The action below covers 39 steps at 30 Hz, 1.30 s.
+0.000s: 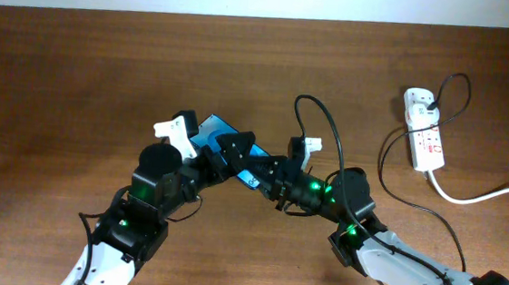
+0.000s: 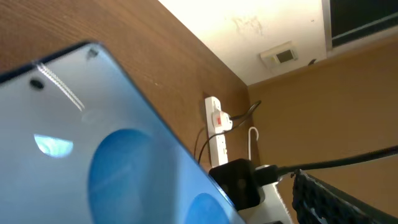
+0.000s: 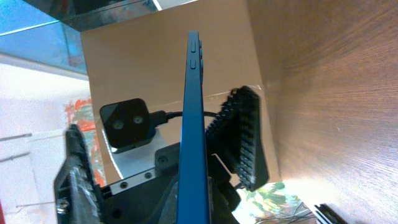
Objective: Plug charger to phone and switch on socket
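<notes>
Left gripper (image 1: 227, 148) is wide open by the phone (image 1: 210, 132). One finger lies over the blue screen in the overhead view and a ribbed pad (image 3: 242, 143) sits under it in the right wrist view, so the phone hangs level above the table (image 1: 78, 74), near its middle, rather than lying on it. Right gripper (image 1: 266, 173) meets the phone's other end; its fingers are clamped on it, and no connector tip shows in any view. A black cable loop (image 1: 332, 130) arches beside that wrist, but it may be a camera lead and not the charger's. Well to the right, the charger (image 1: 430, 107) has its plug head seated in the far end of the socket (image 1: 425, 138), its thin cable trailing toward the right arm's base. As I judge it, the socket end is done and the phone end is at best in hand: the tip is not seen in the port, and the switch is left to press, its position too small to read. A thick white cord (image 1: 492, 189) runs off the right edge. Both arms crowd the phone and hide its port, and the socket sits well apart from either gripper.
</notes>
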Each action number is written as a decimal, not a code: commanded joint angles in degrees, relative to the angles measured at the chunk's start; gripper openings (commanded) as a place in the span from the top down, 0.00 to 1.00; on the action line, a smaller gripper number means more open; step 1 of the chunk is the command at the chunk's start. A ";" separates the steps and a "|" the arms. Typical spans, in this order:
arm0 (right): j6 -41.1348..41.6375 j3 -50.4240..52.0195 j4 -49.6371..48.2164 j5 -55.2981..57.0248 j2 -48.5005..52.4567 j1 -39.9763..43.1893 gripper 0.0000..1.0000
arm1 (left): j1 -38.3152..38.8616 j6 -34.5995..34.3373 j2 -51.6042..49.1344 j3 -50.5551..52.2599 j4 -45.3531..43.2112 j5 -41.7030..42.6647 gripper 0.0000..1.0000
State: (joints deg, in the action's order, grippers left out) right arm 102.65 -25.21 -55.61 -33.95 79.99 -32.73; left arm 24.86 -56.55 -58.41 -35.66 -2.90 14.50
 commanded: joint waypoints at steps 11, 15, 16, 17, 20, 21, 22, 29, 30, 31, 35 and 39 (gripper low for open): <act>1.36 -0.57 0.13 -0.57 -0.55 -0.35 0.96 | -4.35 -16.35 0.02 -0.26 4.15 -6.80 0.98; -1.90 -0.57 7.37 -1.25 -0.55 -0.35 0.91 | -4.55 -19.28 0.02 -0.26 4.09 -6.60 1.00; -1.90 -0.57 8.15 -1.88 -0.52 -0.35 0.91 | -4.55 -19.28 0.02 -0.26 4.59 -6.60 1.00; -1.88 -0.57 8.28 -2.08 -0.55 -0.35 0.91 | -4.55 -19.30 0.02 -0.26 5.35 -6.60 1.00; -1.88 -0.57 8.31 -2.08 -0.55 -0.35 0.81 | -4.55 -19.34 0.02 -0.28 4.63 -5.31 1.00; -1.88 -0.57 8.33 -2.08 -0.52 -0.33 0.65 | -4.55 -19.34 0.02 -0.26 4.66 -4.72 1.00; -1.88 -0.57 8.33 -2.05 -0.55 -0.28 0.59 | -4.59 -19.34 0.02 -0.26 4.66 -4.17 1.00; -25.09 -0.57 20.13 4.57 -0.52 -0.24 0.39 | -19.82 -1.46 0.02 -0.26 5.79 15.30 1.00; -33.59 -0.57 23.21 7.63 -0.52 -0.24 0.39 | -22.32 1.95 0.02 -0.26 7.15 21.09 1.00; -47.39 -0.59 26.10 11.02 -0.55 -0.24 0.33 | -24.04 7.02 0.02 -0.26 11.45 26.84 1.00; -64.41 -1.75 30.86 11.13 -3.28 1.68 0.31 | -24.06 17.44 0.02 -0.28 21.77 31.19 1.00; -82.42 -17.81 73.79 24.26 -16.61 7.04 0.28 | -24.06 20.02 0.02 -0.26 23.80 31.15 1.00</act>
State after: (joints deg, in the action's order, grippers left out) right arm 30.55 -36.64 11.79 -18.06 67.68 -26.59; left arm 1.04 -38.70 -58.63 -35.44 21.28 43.31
